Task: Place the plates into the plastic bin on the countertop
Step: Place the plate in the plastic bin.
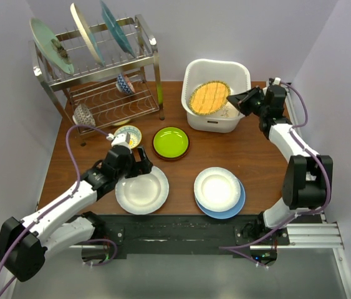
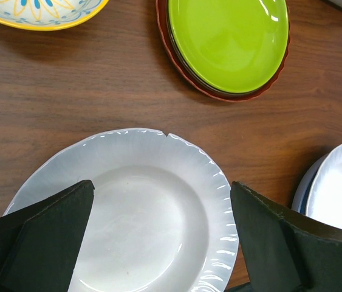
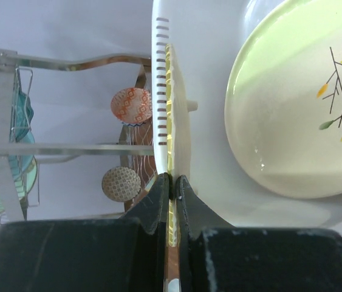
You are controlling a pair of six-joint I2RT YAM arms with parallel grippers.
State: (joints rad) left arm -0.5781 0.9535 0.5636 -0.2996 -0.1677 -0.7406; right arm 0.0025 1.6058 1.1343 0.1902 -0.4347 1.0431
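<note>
- Top external view: the right pincer (image 1: pixel 232 98) reaches into the white plastic rectangular bin (image 1: pixel 216 123) at the far right of the brown wooden tabletop (image 1: pixel 256 156).
- Its jaws are pinched tight on the rim of the round yellow woven-look plate (image 1: pixel 209 98), which stands tilted on edge inside the bin.
- Right wrist view: a round cream plate with a leafy sprig (image 3: pixel 286 121) lies in the bin beside the yellow one.
- The left pincer (image 2: pixel 161 191) hangs spread wide over the white scalloped plate (image 2: pixel 152 231) on the tabletop, holding nothing.
- A lime green plate (image 1: pixel 171 142) sits stacked on a brown plate (image 2: pixel 231 98).
- A second white plate (image 1: pixel 217 188) rests on a blue plate (image 1: pixel 234 210) at the near right.
</note>
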